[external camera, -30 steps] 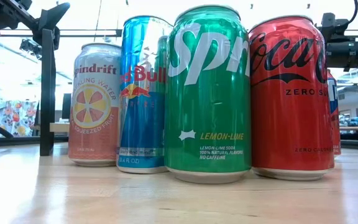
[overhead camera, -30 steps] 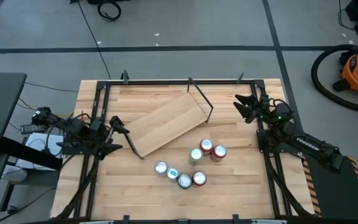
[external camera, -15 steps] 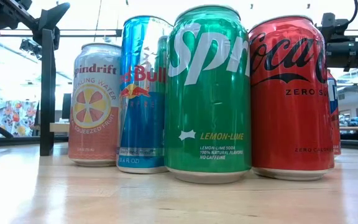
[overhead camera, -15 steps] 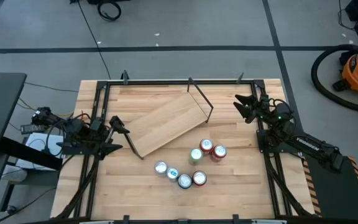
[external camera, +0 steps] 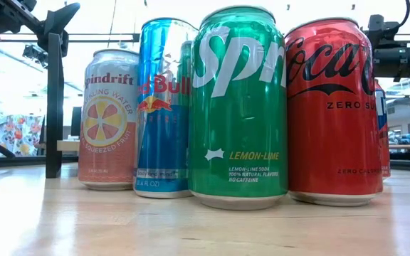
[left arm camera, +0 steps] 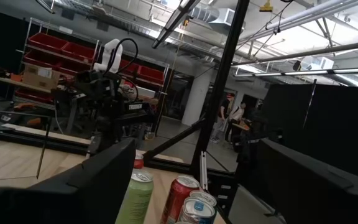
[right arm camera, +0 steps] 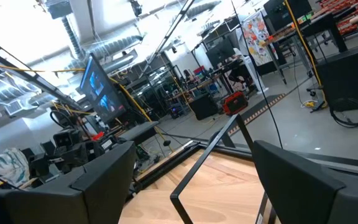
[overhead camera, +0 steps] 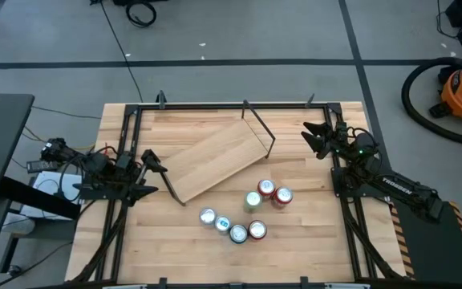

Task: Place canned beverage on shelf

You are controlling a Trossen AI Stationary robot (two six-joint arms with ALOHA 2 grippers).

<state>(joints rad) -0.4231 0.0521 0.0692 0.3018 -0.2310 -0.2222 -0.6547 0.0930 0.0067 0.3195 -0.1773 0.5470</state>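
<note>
The shelf (overhead camera: 213, 158) lies flat and slanted on the counter (overhead camera: 175, 241). The cans (overhead camera: 245, 213) stand in a cluster just beside its near edge. The left pincer (overhead camera: 152, 163) and the right pincer (overhead camera: 311, 138) are both spread, empty, at opposite counter edges.

An industrial lab: exposed ceiling ducts (left arm camera: 213, 15), red-bin racks (left arm camera: 48, 46), monitors (right arm camera: 101, 93), taped floor (overhead camera: 239, 63).
</note>
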